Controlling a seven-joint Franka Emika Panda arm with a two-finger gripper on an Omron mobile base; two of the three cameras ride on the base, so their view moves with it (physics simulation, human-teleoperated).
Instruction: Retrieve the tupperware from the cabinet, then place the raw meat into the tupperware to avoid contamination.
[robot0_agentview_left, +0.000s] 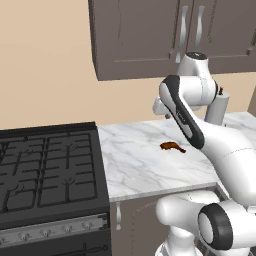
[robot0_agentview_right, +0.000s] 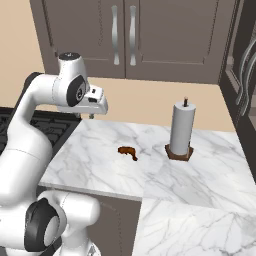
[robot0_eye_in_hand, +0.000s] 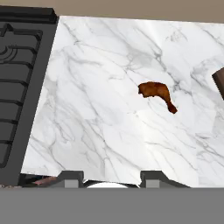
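The arm is folded high above the marble desk (robot0_agentview_right: 100, 160), its elbow raised near the wall cabinet (robot0_agentview_right: 150, 35) and the hand turned downward. The jaws (robot0_eye_in_hand: 107, 178) are seen parted with nothing between them, hanging high over the desk, well apart from the raw meat (robot0_eye_in_hand: 156, 94).

The raw meat lies alone on the open marble, thick end toward the stove (robot0_agentview_left: 47, 175), thin tail toward the paper towel roll (robot0_agentview_right: 181, 131). The roll stands upright on its dark brown holder (robot0_agentview_right: 178, 152), near the meat but not touching it.

The cabinet doors are shut, the curved silver handles (robot0_agentview_right: 115, 35) side by side at the middle. The black gas stove adjoins the desk's left end. Nothing lies between the hand and the meat.
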